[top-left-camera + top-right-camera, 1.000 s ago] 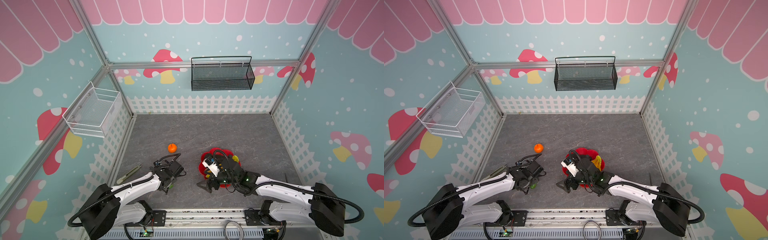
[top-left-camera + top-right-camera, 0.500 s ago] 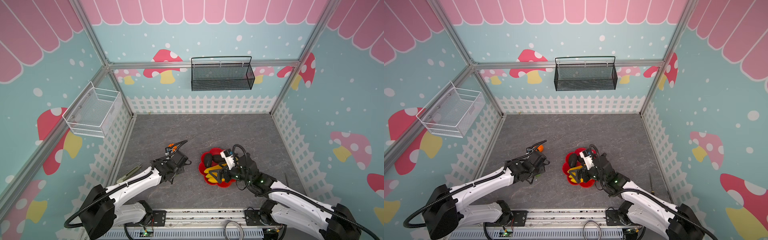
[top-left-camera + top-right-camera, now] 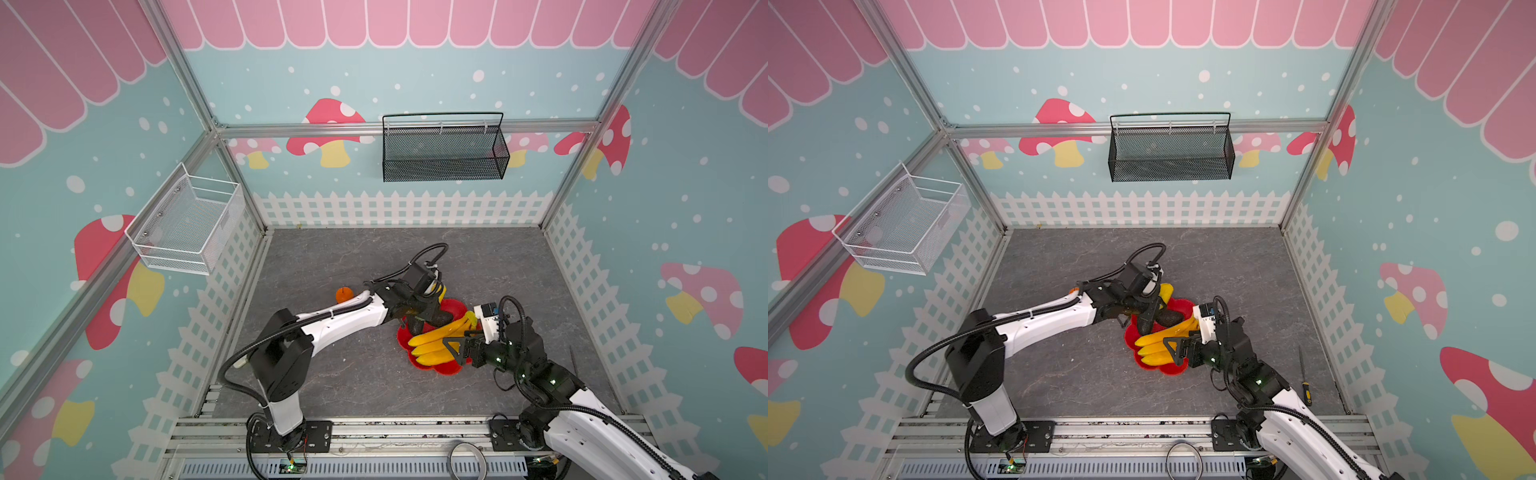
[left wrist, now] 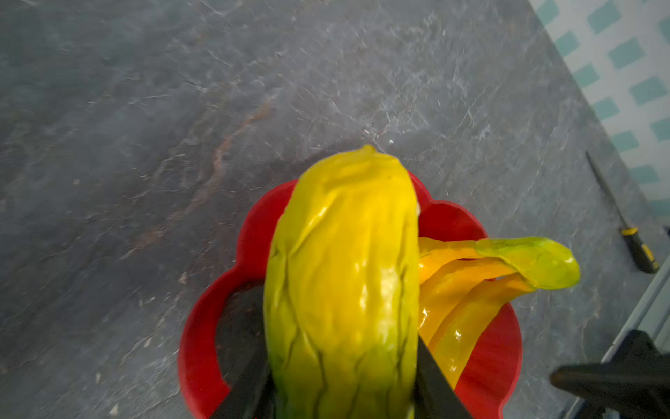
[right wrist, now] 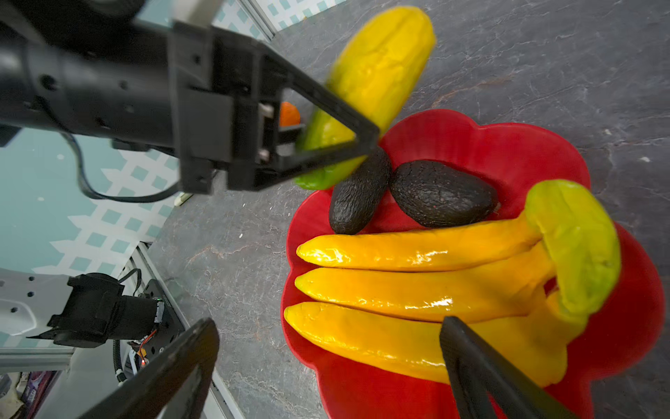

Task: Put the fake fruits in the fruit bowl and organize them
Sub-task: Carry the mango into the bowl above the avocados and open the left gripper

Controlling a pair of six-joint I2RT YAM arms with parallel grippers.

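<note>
Over the far rim of the fruit bowl [image 5: 507, 145], the left gripper [image 5: 337, 145] is clamped on the one oblong green-yellow fruit [image 4: 344, 283]. The jaws hold its green end. Its long axis runs straight out from the wrist, and the yellow tip reaches past the rim above the table [image 4: 181, 109]. Both top views show only a yellow sliver of it behind the wrist. Whether the green end touches anything below is hard to tell.

Inside the bowl lie two avocados [image 5: 359, 197] [image 5: 442, 194], just beside each other, and one banana bunch [image 5: 417, 286] of three fingers. The bunch lies across the bowl, tips toward the left arm's side and green stem toward the right arm.

One orange [image 3: 344, 294] sits on the table, well apart from the bowl.

The right gripper [image 5: 328, 333] spreads wide and empty above the bunch's near side.
</note>
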